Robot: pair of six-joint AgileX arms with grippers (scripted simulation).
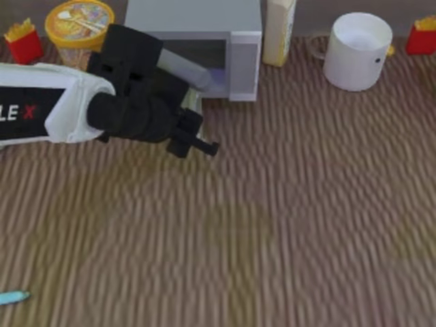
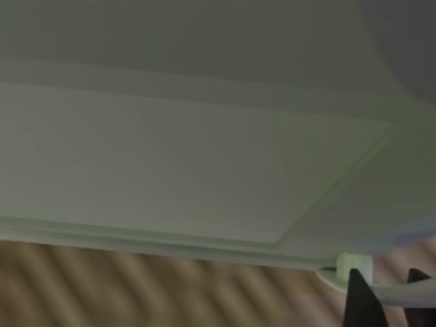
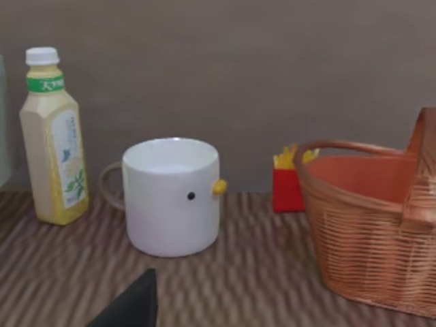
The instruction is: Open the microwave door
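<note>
Left arm comes in from the left edge of the top view, white forearm then black wrist, angled toward the back. Its left hand (image 1: 197, 139) sits low with dark fingertips (image 2: 360, 300) poking forward. Right arm isn't in the overhead shot at all.

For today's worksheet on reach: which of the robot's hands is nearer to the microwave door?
Left. The left hand is right at the microwave door, just in front of the microwave. The right hand is out of the top view, facing the white cup from farther right.
</note>
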